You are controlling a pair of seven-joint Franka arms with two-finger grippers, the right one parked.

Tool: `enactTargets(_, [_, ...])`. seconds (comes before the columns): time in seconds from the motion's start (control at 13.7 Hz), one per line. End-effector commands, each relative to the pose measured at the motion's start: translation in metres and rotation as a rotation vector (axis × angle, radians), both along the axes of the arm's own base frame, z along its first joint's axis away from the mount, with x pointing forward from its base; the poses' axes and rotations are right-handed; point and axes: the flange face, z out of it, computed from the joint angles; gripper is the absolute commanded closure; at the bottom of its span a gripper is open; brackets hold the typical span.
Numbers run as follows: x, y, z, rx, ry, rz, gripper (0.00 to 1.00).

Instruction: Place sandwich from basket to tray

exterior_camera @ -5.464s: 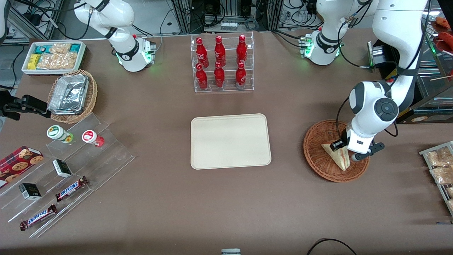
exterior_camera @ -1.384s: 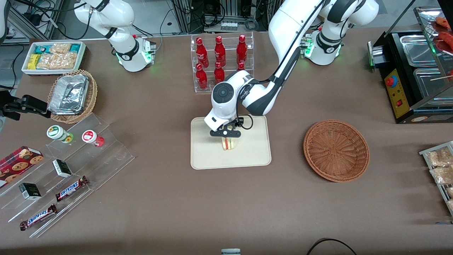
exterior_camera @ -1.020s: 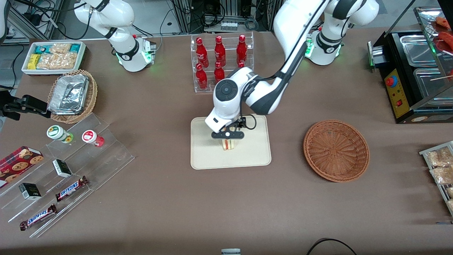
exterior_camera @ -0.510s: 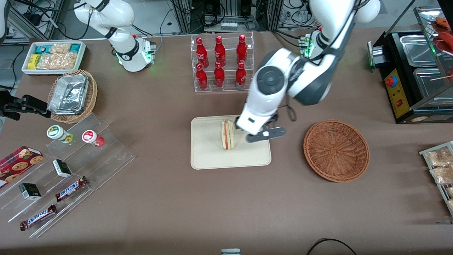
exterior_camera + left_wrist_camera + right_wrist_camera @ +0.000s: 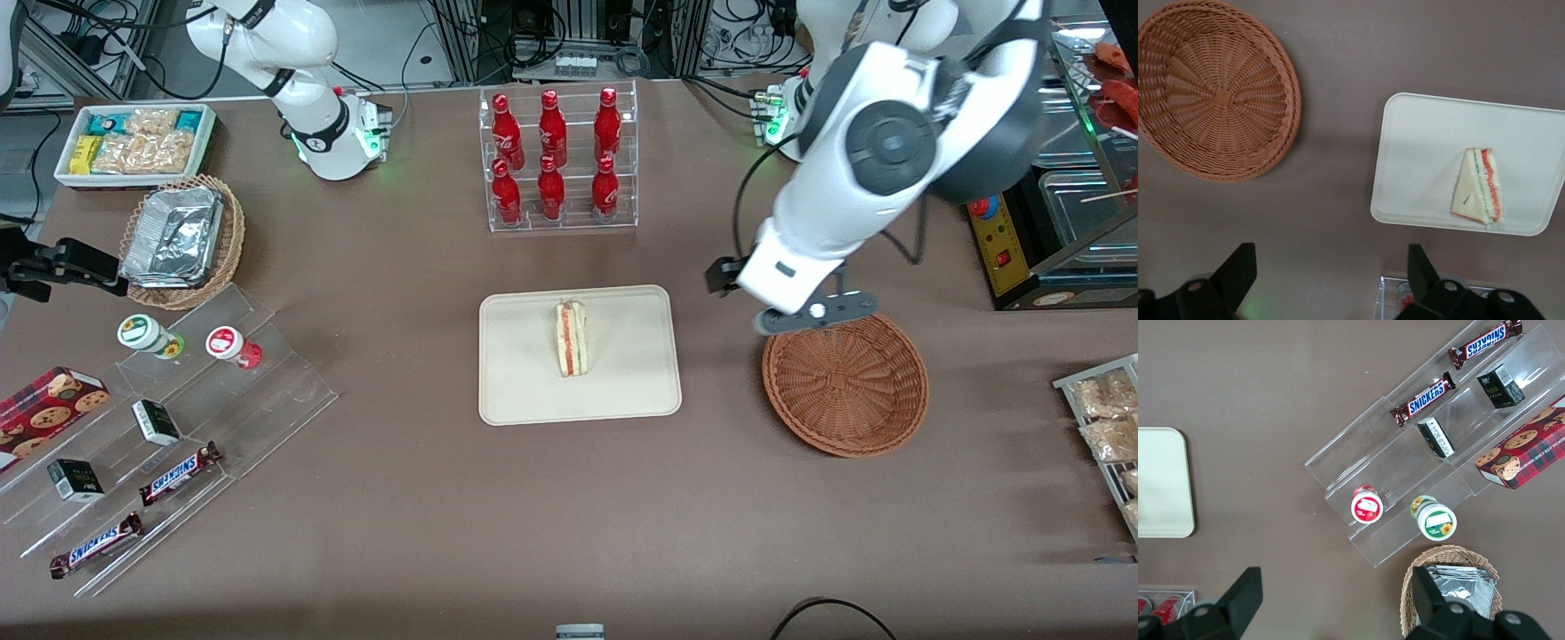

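The sandwich (image 5: 572,339) stands on its edge in the middle of the cream tray (image 5: 524,382), with its orange and green filling facing up. Nothing touches it. The reddish-brown basket (image 5: 845,382) sits beside the tray toward the working arm's end of the table and holds nothing. My gripper (image 5: 803,313) hangs high above bare table between the tray and the basket, on the side farther from the front camera. In the left wrist view the gripper (image 5: 1330,270) is open with bare table between its fingers, and the basket (image 5: 1215,100), the tray (image 5: 1418,153) and the sandwich (image 5: 1478,187) all show.
A clear rack of red bottles (image 5: 558,160) stands farther from the front camera than the tray. Clear stepped shelves with snacks (image 5: 160,418), a tan basket of foil trays (image 5: 182,240) and a white bin (image 5: 133,142) lie toward the parked arm's end. A black appliance (image 5: 1022,240) stands near the basket.
The gripper let go of the sandwich on the tray, opened, rose and swung away toward the basket. The sandwich stays standing on the tray.
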Motion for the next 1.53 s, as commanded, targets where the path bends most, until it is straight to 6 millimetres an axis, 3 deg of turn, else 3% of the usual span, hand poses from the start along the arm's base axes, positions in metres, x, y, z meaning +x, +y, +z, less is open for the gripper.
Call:
enactTargets(0.0, [-0.019,0.051,0.013,-0.002,-0.006,-0.053,0.0])
enactTargets(0.87, [-0.031,0.176,0.067,-0.014,-0.03,-0.181,0.0])
enactTargets(1.09, [-0.034,0.202,0.077,-0.019,-0.047,-0.143,0.0])
enactTargets(1.31, [-0.027,0.214,0.076,-0.007,-0.057,-0.12,0.0])
enactTargets(1.46, [-0.024,0.209,0.071,-0.003,-0.051,-0.124,0.0])
